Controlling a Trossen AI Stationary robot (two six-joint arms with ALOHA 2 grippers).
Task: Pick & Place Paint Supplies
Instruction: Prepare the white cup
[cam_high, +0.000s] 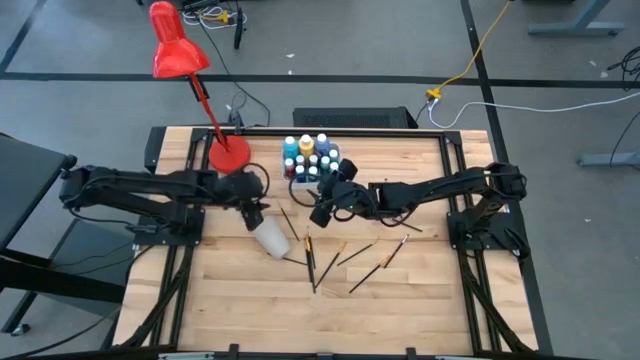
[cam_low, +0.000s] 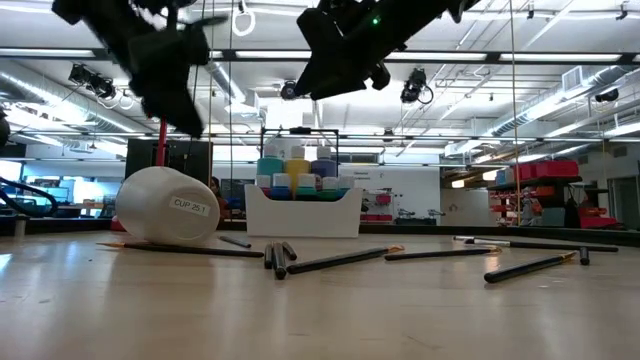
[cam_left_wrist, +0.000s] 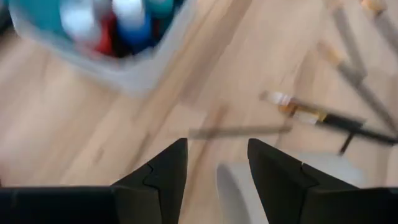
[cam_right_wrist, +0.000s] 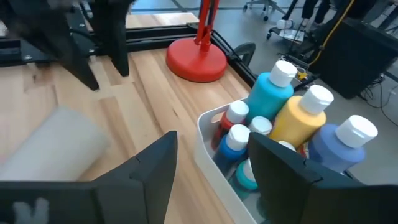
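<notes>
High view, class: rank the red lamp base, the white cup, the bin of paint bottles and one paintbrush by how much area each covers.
1. bin of paint bottles
2. red lamp base and white cup, too alike to rank
3. paintbrush, long but thin

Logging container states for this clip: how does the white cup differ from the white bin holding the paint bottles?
The white cup lies tipped on its side on the table; the white bin stands upright. The cup looks rounded, the bin boxy. No supplies show in the cup, while the bin is packed with paint bottles. The cup lies nearer the left hand, the bin nearer the right hand. Both are white.
</notes>
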